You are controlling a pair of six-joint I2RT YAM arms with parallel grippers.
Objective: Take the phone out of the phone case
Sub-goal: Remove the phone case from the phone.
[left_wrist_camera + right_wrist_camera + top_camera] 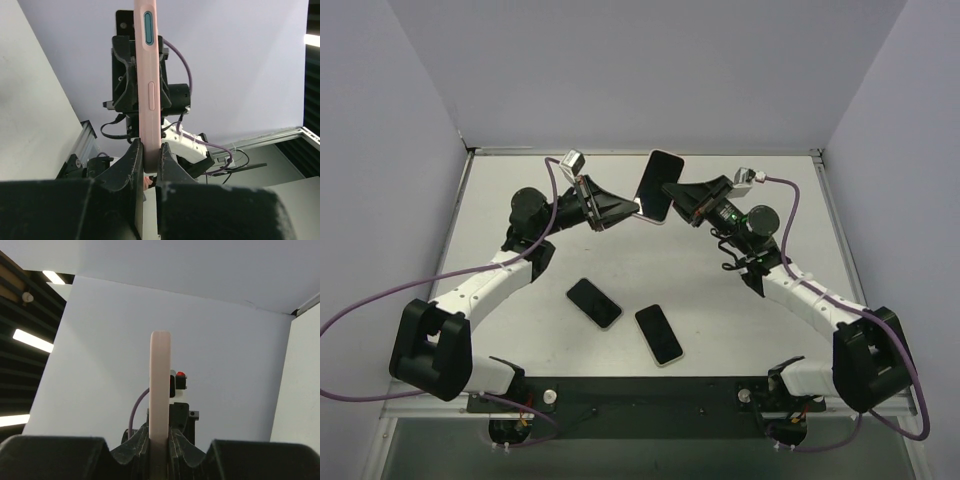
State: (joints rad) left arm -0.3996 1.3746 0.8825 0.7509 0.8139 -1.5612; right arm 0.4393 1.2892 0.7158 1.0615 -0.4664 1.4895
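Two jaw pairs, left gripper (633,211) & right gripper (671,191), are clamping the pink phone case (149,90) w/ phone (657,182) mid-air; uneven pulling would risk a drop.

Overhead looks down; 2 close wrist views share the phone case (149,90).

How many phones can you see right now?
3. One pink-cased phone held aloft between the left fingers and right fingers; two more flat on the table: the left phone and the right phone beside it.
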